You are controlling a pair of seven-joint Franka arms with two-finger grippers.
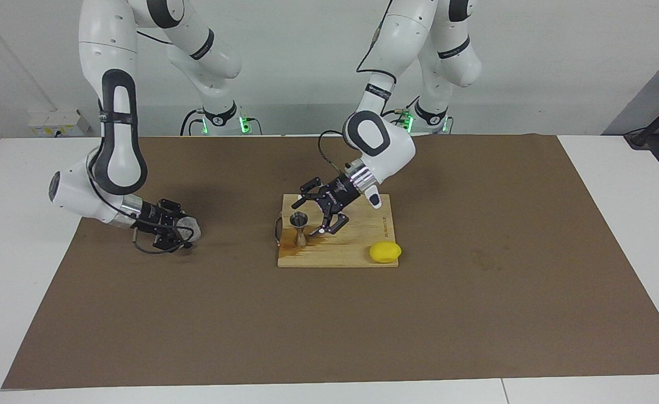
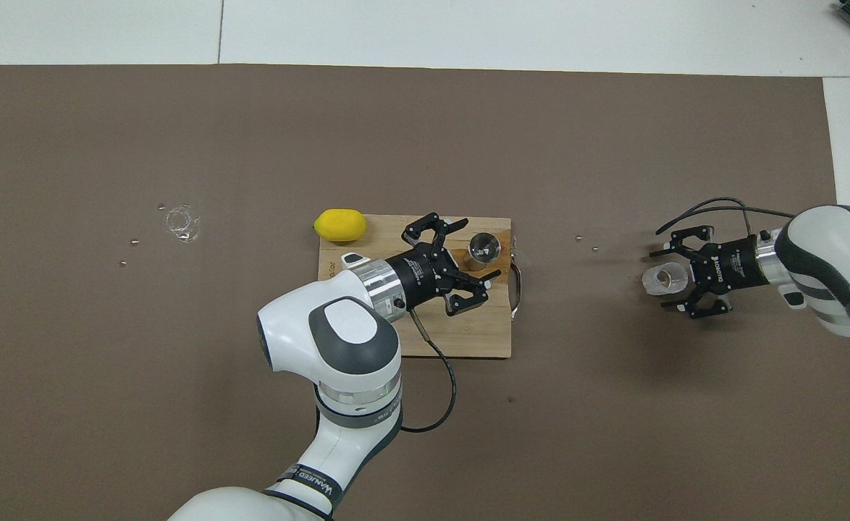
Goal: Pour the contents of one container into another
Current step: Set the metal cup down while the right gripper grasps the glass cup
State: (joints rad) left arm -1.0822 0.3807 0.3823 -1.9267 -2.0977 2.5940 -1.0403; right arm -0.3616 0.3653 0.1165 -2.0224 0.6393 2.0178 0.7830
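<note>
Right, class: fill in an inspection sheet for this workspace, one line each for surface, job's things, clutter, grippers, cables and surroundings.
Surface: brown mat on a white table; wooden board mid-mat, with a wet stain around the jigger.
Job's things: steel jigger upright on the board; clear cup on the mat toward the right arm's end.
Clutter: lemon at the board's corner; clear scrap and small bits on the mat.
Grippers: left gripper open, low over the board at the jigger; right gripper open around the cup.
Cables: black cable looped at the left wrist, another at the right.
Surroundings: white wall; black stand and blue crate off to one side.
</note>
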